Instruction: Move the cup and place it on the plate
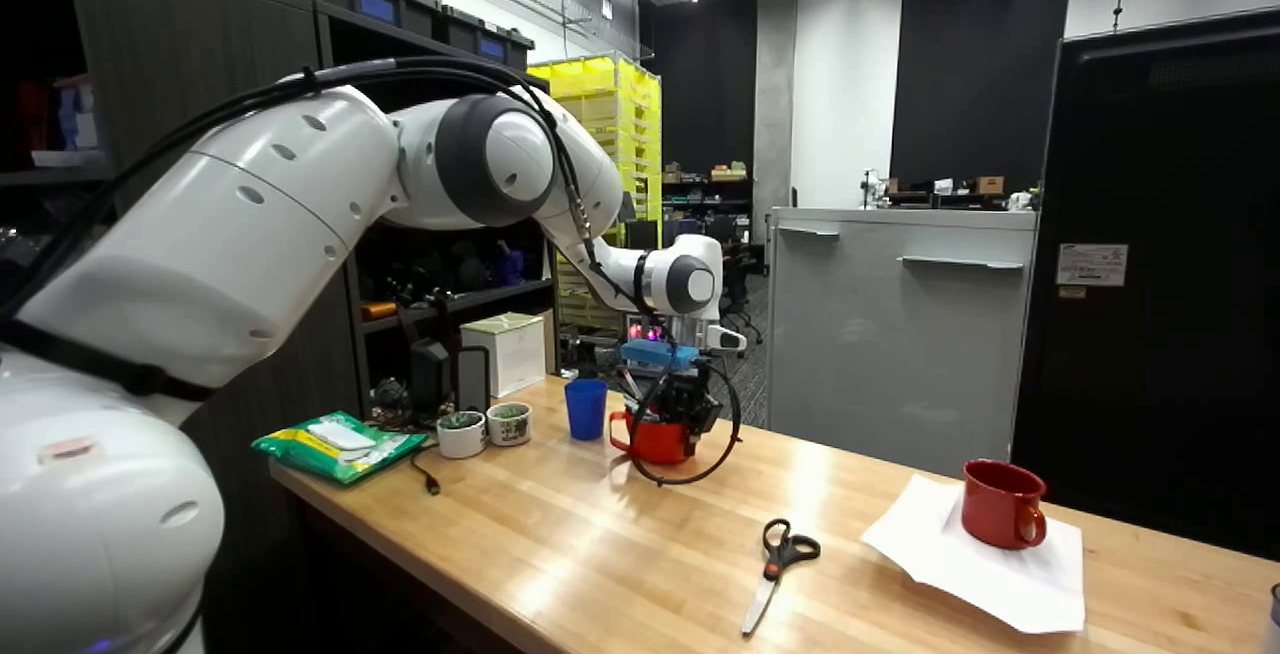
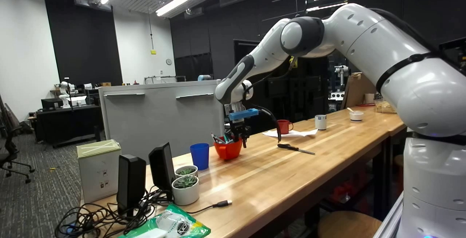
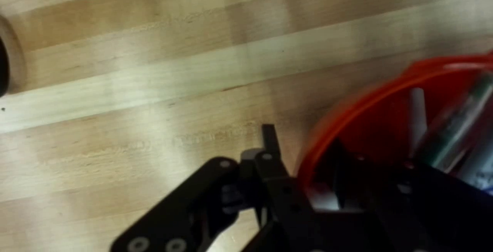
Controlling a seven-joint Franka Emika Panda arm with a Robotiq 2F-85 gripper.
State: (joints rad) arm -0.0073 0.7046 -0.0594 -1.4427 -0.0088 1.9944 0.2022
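The cup, a wide orange-red vessel [image 1: 662, 442] with several pens in it, stands on the table in both exterior views [image 2: 228, 151]. Its rim [image 3: 348, 109] fills the right side of the wrist view. My gripper [image 3: 302, 159] points down at the rim, one finger outside it and the other, dark and blurred, inside. The fingers are apart with the rim between them. The gripper also shows in both exterior views [image 1: 695, 414] [image 2: 241, 139]. The plate, a flat white angular sheet [image 1: 1010, 589], lies farther along the table; it also shows in an exterior view [image 2: 304, 133].
A taller red mug [image 1: 1000, 509] stands on the white sheet. Scissors [image 1: 775, 569] lie between cup and sheet. A blue cup [image 2: 200, 157] stands close beside the red vessel. Potted plants [image 2: 185, 190], speakers [image 2: 131, 183] and a green bag [image 1: 345, 446] are at that end.
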